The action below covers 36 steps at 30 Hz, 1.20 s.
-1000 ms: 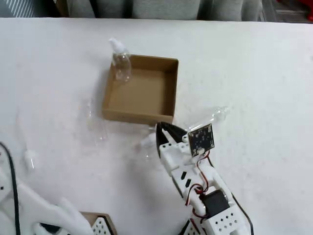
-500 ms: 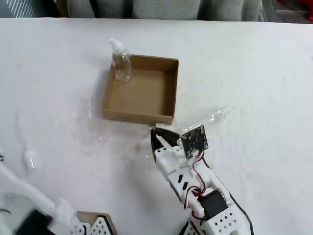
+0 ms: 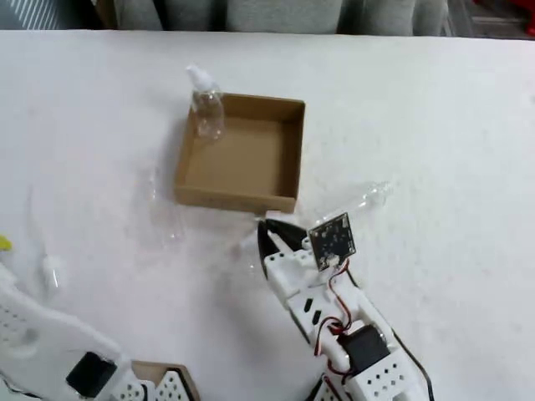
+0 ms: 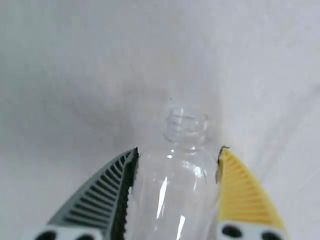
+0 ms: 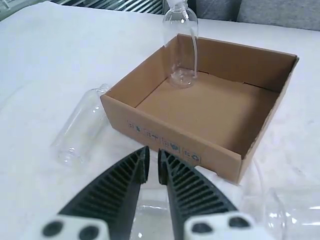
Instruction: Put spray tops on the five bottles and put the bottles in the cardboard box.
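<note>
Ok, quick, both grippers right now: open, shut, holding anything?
Left gripper: closed on a clear bottle with no top on it.
Right gripper: closed, nothing visible between its fingers.

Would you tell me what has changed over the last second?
The right gripper shifted slightly left in front of the cardboard box, then held still. The left arm swung at the table's near left corner; its gripper, shut on an uncapped bottle, now pokes a yellow fingertip in at the left edge. The box, the capped bottle in it and the lying bottle stayed put.
</note>
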Motion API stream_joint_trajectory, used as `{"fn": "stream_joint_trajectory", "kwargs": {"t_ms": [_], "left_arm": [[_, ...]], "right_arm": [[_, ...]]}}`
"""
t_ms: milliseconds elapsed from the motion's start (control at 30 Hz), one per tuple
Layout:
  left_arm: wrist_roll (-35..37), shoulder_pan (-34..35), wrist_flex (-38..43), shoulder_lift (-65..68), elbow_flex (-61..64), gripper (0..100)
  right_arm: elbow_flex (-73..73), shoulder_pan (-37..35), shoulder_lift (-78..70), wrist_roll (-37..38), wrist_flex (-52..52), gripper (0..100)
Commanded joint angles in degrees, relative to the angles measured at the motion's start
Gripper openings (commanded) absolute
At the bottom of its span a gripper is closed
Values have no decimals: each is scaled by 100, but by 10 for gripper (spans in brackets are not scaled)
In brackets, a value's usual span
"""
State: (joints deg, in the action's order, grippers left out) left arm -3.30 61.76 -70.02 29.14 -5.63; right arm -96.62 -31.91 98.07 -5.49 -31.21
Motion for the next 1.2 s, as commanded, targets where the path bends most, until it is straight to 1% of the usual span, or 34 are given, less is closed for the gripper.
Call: {"fn": "stream_joint_trajectory", "kwargs": {"t_ms": [0, 133, 233, 333, 467, 633, 1000, 1067, 1100, 1167], "left_arm": [[-53, -66, -782, 391, -1187, 248], [-105, -57, -1345, 497, -1635, 248], [-484, -66, -1732, 497, -1855, 248], [-659, -66, -1960, 505, -2048, 249], [-703, -75, -1916, 549, -2119, 252], [-703, -92, -1574, 576, -2057, 252], [-791, -101, -1556, 1059, -2119, 245], [-1037, -92, -1556, 1051, -2127, 197], [-1160, -92, -1582, 1042, -2207, 149], [-1336, -66, -1600, 998, -2365, 19]], "right_arm": [[-44, -48, 48, 18, -22, 16], [-44, -48, 48, 18, -22, 16], [-44, -48, 48, 18, -22, 16], [-44, -48, 48, 18, -22, 16], [-44, -48, 48, 18, -22, 16], [-44, -48, 48, 18, -22, 16], [-44, -48, 31, 18, -22, 16], [-44, -48, 31, 18, -22, 16], [-44, -48, 31, 18, -22, 16], [-44, -48, 31, 18, -22, 16]]}}
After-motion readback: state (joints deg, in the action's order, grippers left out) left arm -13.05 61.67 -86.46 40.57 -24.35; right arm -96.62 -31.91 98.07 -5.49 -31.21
